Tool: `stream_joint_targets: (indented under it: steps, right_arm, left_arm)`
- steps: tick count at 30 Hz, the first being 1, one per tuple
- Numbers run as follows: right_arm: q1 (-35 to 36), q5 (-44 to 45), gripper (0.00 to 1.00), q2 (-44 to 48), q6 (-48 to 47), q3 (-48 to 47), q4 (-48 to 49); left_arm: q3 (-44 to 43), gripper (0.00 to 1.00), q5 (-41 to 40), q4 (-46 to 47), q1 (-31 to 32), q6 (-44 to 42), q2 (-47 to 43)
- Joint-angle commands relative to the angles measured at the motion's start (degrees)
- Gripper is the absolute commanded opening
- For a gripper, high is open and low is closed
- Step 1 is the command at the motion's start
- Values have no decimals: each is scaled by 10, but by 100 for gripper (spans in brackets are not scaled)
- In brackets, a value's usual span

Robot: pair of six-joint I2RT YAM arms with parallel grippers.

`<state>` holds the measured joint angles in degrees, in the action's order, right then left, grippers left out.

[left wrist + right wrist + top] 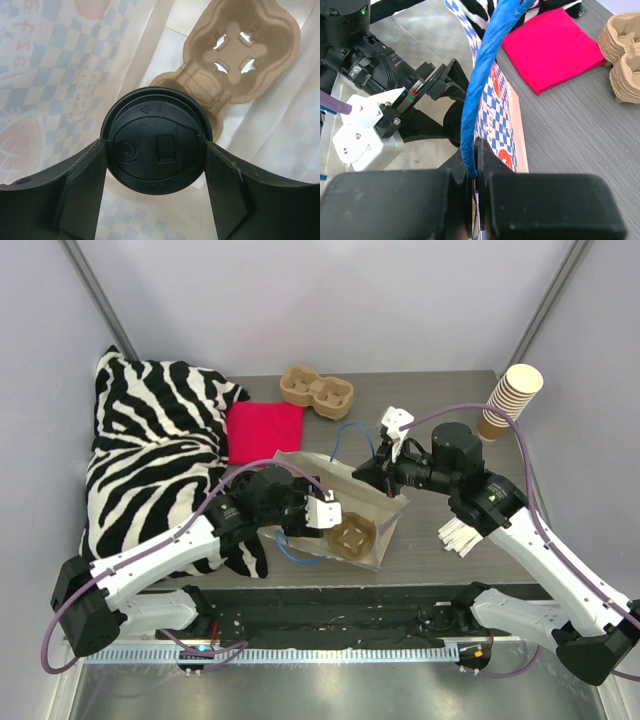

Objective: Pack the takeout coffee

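Observation:
The takeout coffee shows as a round black lid in the left wrist view, held inside the open paper bag just beside a tan cup carrier on the bag's floor. My left gripper is shut on the coffee, one finger on each side of the lid. In the top view the left gripper reaches into the bag's mouth and hides the cup. My right gripper is shut on the bag's blue handle and rim, holding the bag open at its far edge.
A zebra-print cushion lies at the left, with a red cloth beside it. A stack of cup carriers sits at the back, and a tall stack of lidless cups at the back right. White sticks lie right of the bag.

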<state>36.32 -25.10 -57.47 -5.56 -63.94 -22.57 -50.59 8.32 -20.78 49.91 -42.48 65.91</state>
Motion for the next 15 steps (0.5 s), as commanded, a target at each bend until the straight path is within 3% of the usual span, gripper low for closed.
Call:
stream_joint_targets:
  steps: [1,15]
  right_arm:
    - [4,8,1,13,11,0,45]
    - [4,16,1,10,10,-3,52]
  left_arm:
    - [1,0,32,29,2,-6,-20]
    - [35,0,65,30,3,-42,-40]
